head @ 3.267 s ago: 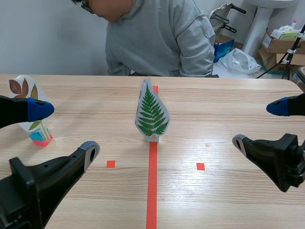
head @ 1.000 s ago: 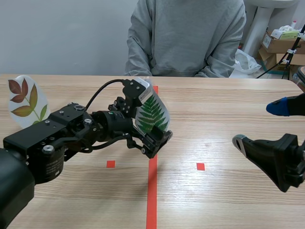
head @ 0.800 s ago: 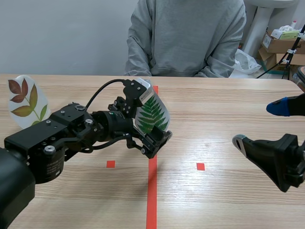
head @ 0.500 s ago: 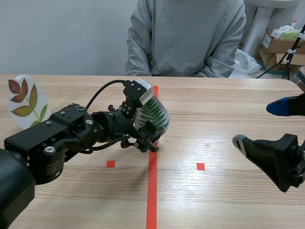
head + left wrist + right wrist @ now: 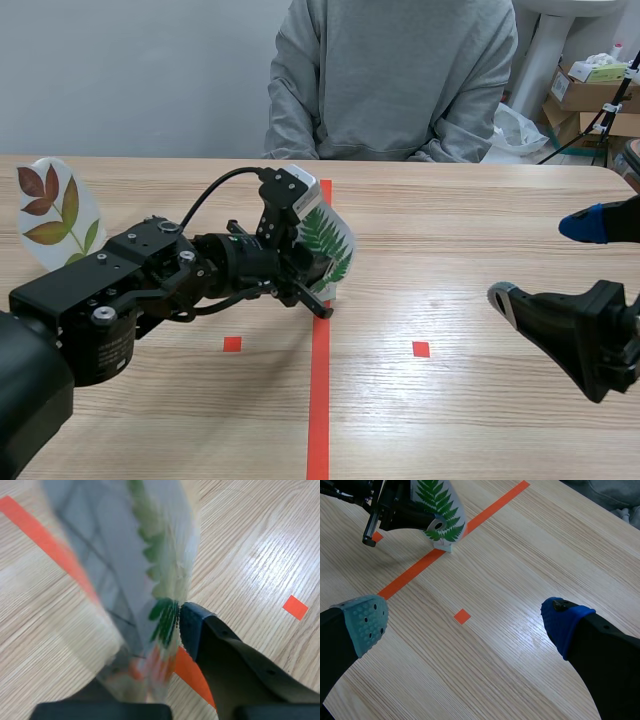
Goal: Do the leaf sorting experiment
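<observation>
- Your left gripper [image 5: 312,277] has its fingers pinching the fern leaf card [image 5: 330,238]. The left wrist view shows one pad against the printed face, and the other is hidden behind the card.
- The card stands on the middle tape line of the counter [image 5: 480,200], its base apparently down. I judge the grasp made and the lift not yet begun.
- The red-brown leaf card [image 5: 55,212] stands at the counter's left end, well apart. You cannot tell whether it is sorted.
- Your right gripper [image 5: 465,617] hangs above bare counter, fingers spread, holding nothing.
- Left to do: carry the fern leaf card to its place and release it.
</observation>
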Available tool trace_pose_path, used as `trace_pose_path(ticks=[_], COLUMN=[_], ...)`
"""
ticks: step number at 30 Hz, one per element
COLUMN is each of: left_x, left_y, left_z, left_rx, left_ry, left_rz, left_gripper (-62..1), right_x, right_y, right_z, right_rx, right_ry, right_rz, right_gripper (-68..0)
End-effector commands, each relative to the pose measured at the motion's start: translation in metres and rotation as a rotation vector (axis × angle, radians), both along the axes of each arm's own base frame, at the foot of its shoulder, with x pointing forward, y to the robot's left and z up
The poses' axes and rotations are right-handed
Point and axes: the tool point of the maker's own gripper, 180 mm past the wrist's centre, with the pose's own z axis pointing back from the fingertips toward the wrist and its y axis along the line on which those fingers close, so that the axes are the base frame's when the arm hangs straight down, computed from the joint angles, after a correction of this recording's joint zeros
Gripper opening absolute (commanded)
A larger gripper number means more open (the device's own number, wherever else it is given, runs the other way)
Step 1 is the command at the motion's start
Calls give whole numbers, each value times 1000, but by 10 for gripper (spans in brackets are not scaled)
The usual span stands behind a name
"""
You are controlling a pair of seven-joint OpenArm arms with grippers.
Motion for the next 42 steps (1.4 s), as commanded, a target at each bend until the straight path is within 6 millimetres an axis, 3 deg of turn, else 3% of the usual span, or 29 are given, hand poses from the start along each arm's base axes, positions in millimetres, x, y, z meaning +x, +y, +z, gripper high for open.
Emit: trace_pose_path(ticks=[1,13,18,33,42], left_x=[5,-5,-8,-10,-6], left_y=[-9,-2,19,152,242], left_z=[14,10,22,9,21], left_rx=[-32,-48,-98,-50,29], left_ry=[-31,-8,-30,-48,-118], left_rz=[-5,29,122,529,712], left_gripper=[-568,-569,-569,-569,-569], right_x=[5,5,5,5,5], right_y=[0,0,0,0,0], right_z=[8,8,8,8,8], right_rx=[10,9,10,10,10], right_ry=[-28,-28,-28,-29,-29], right_rz=[1,1,1,1,1], right_gripper=[-41,-41,-41,-41,-41])
